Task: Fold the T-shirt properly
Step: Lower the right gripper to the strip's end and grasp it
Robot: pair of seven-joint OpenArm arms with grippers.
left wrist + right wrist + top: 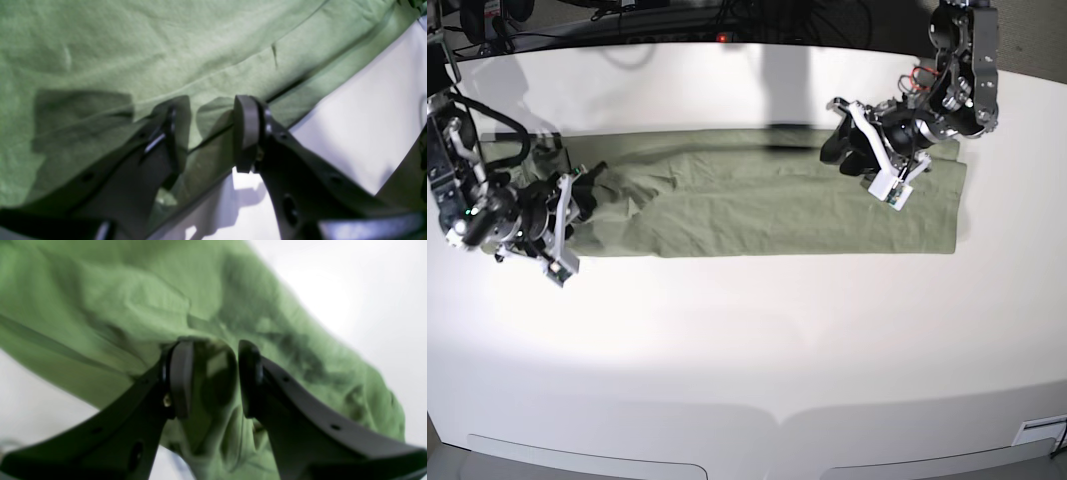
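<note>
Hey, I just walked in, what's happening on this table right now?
A two-armed robot is working on a green T-shirt that lies in a long folded band across the white table. The left gripper hangs open over the shirt's edge at one end. The right gripper is at the rumpled other end, jaws open with cloth bunched between them but not pinched. The shirt still needs more folds.

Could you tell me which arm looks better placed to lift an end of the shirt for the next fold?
Probably the right: the right gripper straddles a raised fold at the T-shirt's end, jaws apart. The left gripper, also open, hovers over flat cloth near the hem.
</note>
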